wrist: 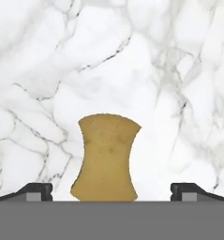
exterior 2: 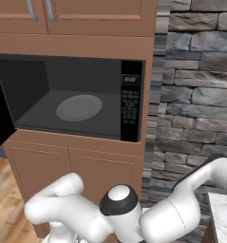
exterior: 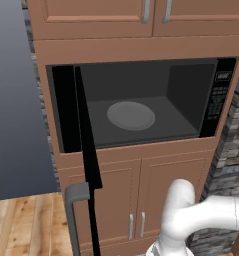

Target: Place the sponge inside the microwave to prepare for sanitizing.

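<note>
I am looking at a home kitchen: built-in microwave (exterior: 141, 105) sitting among wood cabinets (exterior: 136, 17), stone wall (exterior 2: 195, 85), marble bench (wrist: 108, 56).

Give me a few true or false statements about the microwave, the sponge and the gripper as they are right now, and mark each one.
1. The microwave door stands open. True.
2. The sponge lies on the turntable plate. False: it lies on a white marble surface, and the plate is bare.
3. The gripper is open, a fingertip on each side of the sponge. True.
4. The gripper is clamped on the sponge. False: both fingertips stand clear of it.
5. The button panel is on the microwave's right side. True.
</note>
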{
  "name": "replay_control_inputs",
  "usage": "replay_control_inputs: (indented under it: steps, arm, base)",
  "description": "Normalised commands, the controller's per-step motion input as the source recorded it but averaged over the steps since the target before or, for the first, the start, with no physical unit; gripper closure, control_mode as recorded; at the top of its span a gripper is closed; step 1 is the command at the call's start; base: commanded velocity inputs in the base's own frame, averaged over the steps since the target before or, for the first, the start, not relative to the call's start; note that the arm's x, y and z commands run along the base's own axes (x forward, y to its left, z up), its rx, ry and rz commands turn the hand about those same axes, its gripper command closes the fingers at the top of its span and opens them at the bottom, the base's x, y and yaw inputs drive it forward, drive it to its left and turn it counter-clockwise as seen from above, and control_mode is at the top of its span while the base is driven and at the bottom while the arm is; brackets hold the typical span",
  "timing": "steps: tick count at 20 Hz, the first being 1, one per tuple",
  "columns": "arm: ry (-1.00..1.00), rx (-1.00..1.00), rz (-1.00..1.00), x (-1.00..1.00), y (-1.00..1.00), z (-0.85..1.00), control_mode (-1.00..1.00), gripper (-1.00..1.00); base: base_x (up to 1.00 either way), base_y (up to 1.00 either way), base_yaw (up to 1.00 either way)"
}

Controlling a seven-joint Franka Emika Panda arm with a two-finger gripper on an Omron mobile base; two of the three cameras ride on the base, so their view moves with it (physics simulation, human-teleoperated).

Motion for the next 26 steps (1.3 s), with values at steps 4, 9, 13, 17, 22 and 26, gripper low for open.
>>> replay_control_inputs:
  steps: [4, 9, 13, 17, 22, 26]
  arm:
    - [0.02, 0.05, 0.0, 0.01, -0.17, -0.21, -1.0, -1.0]
    - [0.06, 0.06, 0.0, 0.0, -0.16, -0.22, -1.0, -1.0]
    - [0.05, 0.06, 0.0, 0.0, -0.04, -0.28, -1.0, -1.0]
    - [0.03, 0.05, -0.01, 0.0, -0.01, -0.25, -1.0, -1.0]
    - [0.02, 0.05, -0.03, 0.0, -0.03, -0.25, -1.0, -1.0]
    - [0.01, 0.05, -0.03, 0.0, -0.04, -0.25, -1.0, -1.0]
  base:
    - [0.0, 0.0, 0.0]
    - [0.0, 0.0, 0.0]
    - [0.0, 0.0, 0.0]
    - [0.0, 0.0, 0.0]
    - [0.0, 0.0, 0.0]
    - [0.0, 0.0, 0.0]
